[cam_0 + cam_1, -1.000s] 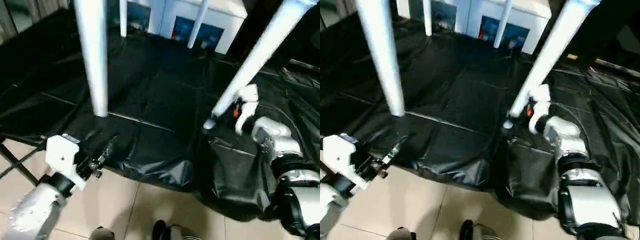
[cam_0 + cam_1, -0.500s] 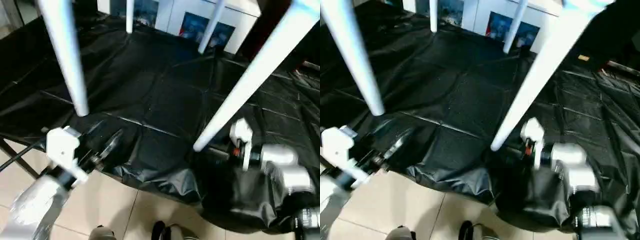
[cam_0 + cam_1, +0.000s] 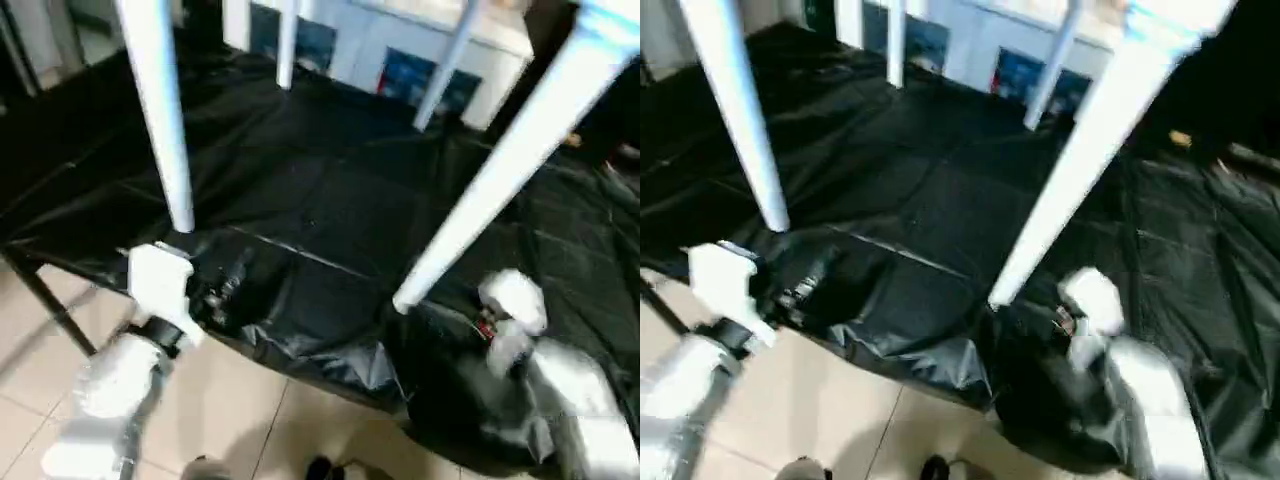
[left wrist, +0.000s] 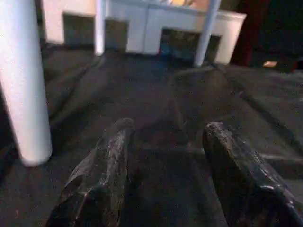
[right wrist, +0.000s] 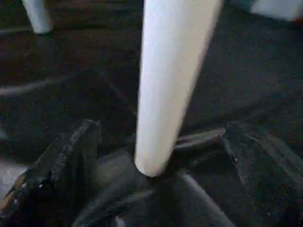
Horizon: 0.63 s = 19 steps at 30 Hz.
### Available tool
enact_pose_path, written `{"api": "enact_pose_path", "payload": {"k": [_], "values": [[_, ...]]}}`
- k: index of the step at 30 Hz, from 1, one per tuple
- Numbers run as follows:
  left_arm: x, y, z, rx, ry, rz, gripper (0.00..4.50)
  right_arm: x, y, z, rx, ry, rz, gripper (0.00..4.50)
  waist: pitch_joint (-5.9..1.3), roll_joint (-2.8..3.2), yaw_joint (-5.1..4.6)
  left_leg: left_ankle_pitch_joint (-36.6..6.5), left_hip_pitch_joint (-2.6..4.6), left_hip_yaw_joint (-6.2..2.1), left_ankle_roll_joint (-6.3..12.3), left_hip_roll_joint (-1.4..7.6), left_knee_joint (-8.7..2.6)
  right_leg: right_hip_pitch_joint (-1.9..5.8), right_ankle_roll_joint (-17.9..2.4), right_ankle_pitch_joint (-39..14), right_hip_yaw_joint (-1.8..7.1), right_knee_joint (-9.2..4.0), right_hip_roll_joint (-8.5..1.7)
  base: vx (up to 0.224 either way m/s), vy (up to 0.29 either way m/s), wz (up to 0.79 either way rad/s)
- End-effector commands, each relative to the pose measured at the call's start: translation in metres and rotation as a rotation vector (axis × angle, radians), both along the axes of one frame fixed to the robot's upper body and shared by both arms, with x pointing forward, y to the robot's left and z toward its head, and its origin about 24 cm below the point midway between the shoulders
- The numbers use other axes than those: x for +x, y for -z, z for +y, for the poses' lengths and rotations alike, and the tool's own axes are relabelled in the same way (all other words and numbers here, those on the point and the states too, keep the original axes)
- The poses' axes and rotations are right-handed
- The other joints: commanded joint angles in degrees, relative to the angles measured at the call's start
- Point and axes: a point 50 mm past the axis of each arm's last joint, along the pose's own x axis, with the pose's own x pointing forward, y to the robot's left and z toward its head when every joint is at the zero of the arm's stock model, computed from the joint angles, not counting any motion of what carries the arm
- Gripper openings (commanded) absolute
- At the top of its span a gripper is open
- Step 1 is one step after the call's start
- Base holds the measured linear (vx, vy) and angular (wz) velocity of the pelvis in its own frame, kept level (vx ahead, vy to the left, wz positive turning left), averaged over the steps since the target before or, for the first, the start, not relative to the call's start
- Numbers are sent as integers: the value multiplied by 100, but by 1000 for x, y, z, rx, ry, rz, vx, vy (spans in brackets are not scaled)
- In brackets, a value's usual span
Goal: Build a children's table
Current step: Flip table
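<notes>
The children's table stands over the black-sheeted work table (image 3: 330, 190); I see its white tube legs: near left leg (image 3: 160, 110), near right leg (image 3: 500, 170), and two far legs (image 3: 288, 45) (image 3: 445, 60). My left gripper (image 3: 232, 280) hovers at the sheet's front edge, just right of the near left leg's foot (image 4: 21, 85), open with nothing between its fingers (image 4: 113, 156). My right gripper (image 5: 161, 161) is open at the foot of the near right leg (image 5: 165, 94); the foot stands between the wide-spread fingers (image 5: 71, 165), apart from both.
A white cabinet (image 3: 400, 60) with blue panels stands behind the work table. The black sheet hangs in folds over the front edge (image 3: 350, 365). Beige floor tiles (image 3: 250, 430) lie below, and a dark table strut (image 3: 50, 300) slants at the left.
The camera has shifted. My left gripper has come up closer to the near left leg's foot. My right wrist has sunk lower beside the near right leg's foot. Both grippers stay open.
</notes>
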Motion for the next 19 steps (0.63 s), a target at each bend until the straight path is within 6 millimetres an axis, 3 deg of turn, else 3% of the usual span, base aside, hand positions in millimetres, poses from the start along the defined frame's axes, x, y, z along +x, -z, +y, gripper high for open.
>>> {"api": "enact_pose_path", "payload": {"k": [1,3,4,5,6,7,8,9,11,12,13,14,15,16,17,18,19], "values": [[2,7,-6,45,-61,10,273,-12,-11,-21,11,243,-55,448,-404,194,9,-1126,-15,-21,291,182,-437,270,-25,-2804,325,-612,-457,0,0,0],[4,6,-7,75,-99,-4,273,-22,-11,-19,-4,322,-54,448,-404,157,-16,-1401,-14,-48,217,170,-462,282,111,-2954,285,-640,-443,0,0,0],[5,5,-9,79,-91,-20,273,-26,-9,-13,-14,346,-51,448,-418,364,-33,-1662,-14,-68,159,162,-490,292,167,-2968,276,-667,-435,0,0,0],[5,5,-9,79,-91,-20,273,-26,-9,-13,-14,346,-51,448,-414,295,-39,-1688,-50,-86,179,144,-504,326,279,-3121,245,-701,-447,0,0,0],[6,4,-11,82,-84,-33,273,-29,-8,-9,-20,362,-48,448,-416,272,-83,-1831,-58,-98,177,129,-499,330,374,-3395,215,-758,-458,0,0,0],[6,3,-12,74,-74,-41,273,-33,-7,-2,-19,378,-40,448,-417,455,-61,-1973,-12,-116,154,125,-510,316,353,-3454,205,-776,-465,0,0,0],[6,2,-13,68,-67,-47,273,-36,-7,5,-4,396,-44,448,-421,383,-95,-2006,-3,-96,201,121,-492,301,354,-3498,183,-836,-466,0,0,0],[7,1,-14,64,-75,-69,273,-42,-6,11,13,447,-53,448,-413,466,-86,-2090,14,-116,193,116,-510,312,325,-3566,158,-859,-473,0,0,0],[8,1,-15,67,-79,-78,273,-44,-5,13,22,461,-54,448,-414,462,-117,-2324,27,-129,178,114,-502,308,410,-3871,90,-930,-475,0,0,0],[8,2,-16,72,-82,-83,273,-48,-4,17,36,466,-52,448,-439,503,-123,-2361,20,-142,186,131,-512,355,444,-3772,63,-939,-487,0,0,0],[8,3,-18,65,-83,-86,273,-51,-3,19,42,477,-49,448,-433,502,-131,-2372,28,-136,203,130,-513,347,447,-3755,56,-950,-486,0,0,0],[8,3,-18,62,-84,-88,273,-52,-2,20,43,484,-47,448,-419,549,-139,-2433,45,-131,208,116,-513,326,478,-3833,42,-990,-479,0,0,0],[8,4,-20,48,-84,-88,273,-54,-1,21,42,494,-44,448,-404,545,-150,-2499,59,-125,215,109,-504,309,520,-3964,16,-1032,-478,0,0,0],[9,5,-21,43,-91,-85,273,-55,0,21,48,502,-38,448,-382,562,-182,-2666,99,-136,207,99,-485,314,619,-4217,-73,-1126,-475,0,0,0],[9,5,-21,43,-91,-85,273,-55,0,21,48,502,-38,448,-393,581,-200,-2728,129,-146,208,102,-479,336,641,-4209,-112,-1150,-477,0,0,0],[11,5,-23,36,-88,-92,273,-56,1,21,54,522,-31,448,-376,668,-280,-3247,120,-250,244,273,-616,503,574,-3767,-257,-1106,-448,0,0,0],[13,5,-24,39,-90,-97,273,-56,1,20,56,531,-29,448,-385,680,-302,-3419,18,-305,241,363,-713,633,508,-3386,-223,-936,-440,0,0,0]]}}
